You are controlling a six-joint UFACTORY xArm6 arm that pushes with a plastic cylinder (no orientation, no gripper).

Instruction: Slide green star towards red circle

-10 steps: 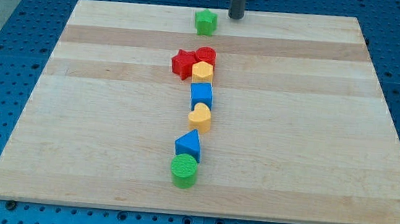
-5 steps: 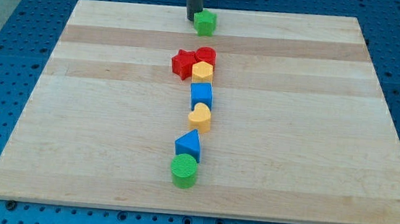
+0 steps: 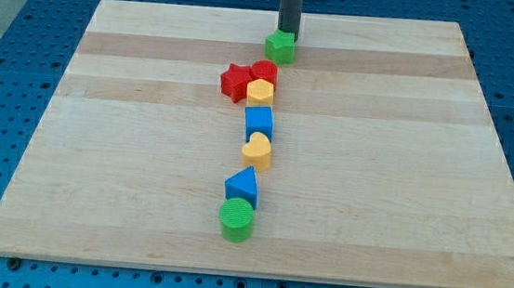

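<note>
The green star (image 3: 280, 47) lies near the view's top, just above and right of the red circle (image 3: 264, 71), with a small gap between them. My tip (image 3: 288, 33) is right behind the green star, on its top side, touching it or nearly so. The rod rises out of the view's top edge.
A red star (image 3: 234, 81) lies left of the red circle. Below the circle run a yellow hexagon (image 3: 260, 93), a blue cube (image 3: 259, 123), a yellow heart (image 3: 256, 150), a blue triangle (image 3: 242, 187) and a green cylinder (image 3: 236, 220). The wooden board (image 3: 403, 175) rests on a blue pegboard.
My tip swung from the star's right to its left, then back behind it. The green star slid down and right, closer to the red circle.
</note>
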